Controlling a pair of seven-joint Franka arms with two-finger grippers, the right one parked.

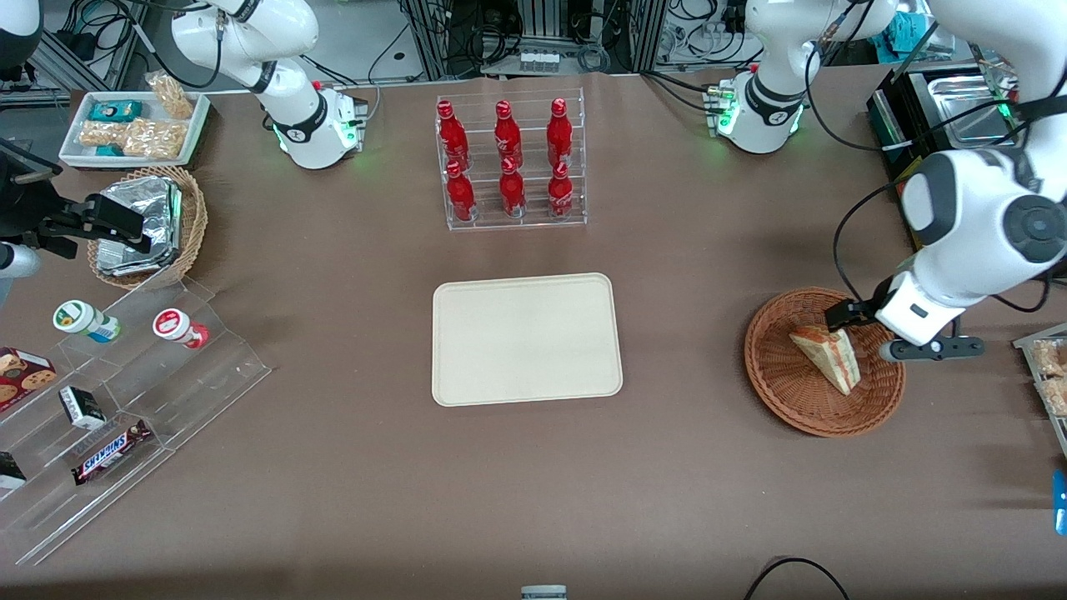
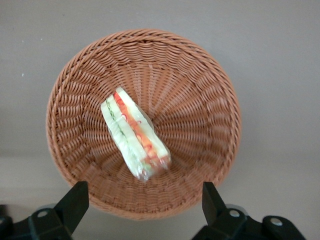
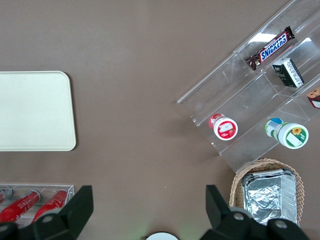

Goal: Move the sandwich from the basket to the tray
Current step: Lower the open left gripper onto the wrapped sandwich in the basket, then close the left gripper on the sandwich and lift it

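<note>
The sandwich (image 1: 825, 357), a white-bread wedge with red-orange and pale layers, lies in the shallow reddish-brown wicker basket (image 1: 783, 392) toward the working arm's end of the table. My left gripper (image 1: 850, 321) hovers above the basket's rim, open and empty, a little farther from the front camera than the sandwich. In the left wrist view the sandwich (image 2: 134, 140) lies near the basket's (image 2: 200, 100) middle, and the gripper (image 2: 142, 200) has its two fingers spread wide over the rim. The cream tray (image 1: 527, 339) lies bare at the table's middle; it also shows in the right wrist view (image 3: 35, 110).
A clear rack of red bottles (image 1: 510, 162) stands farther from the front camera than the tray. Toward the parked arm's end are a stepped acrylic shelf of snacks (image 1: 117, 400), a tan basket of foil packs (image 1: 146, 225) and a white bin (image 1: 133, 125). A metal pan (image 1: 959, 100) sits near the working arm's base.
</note>
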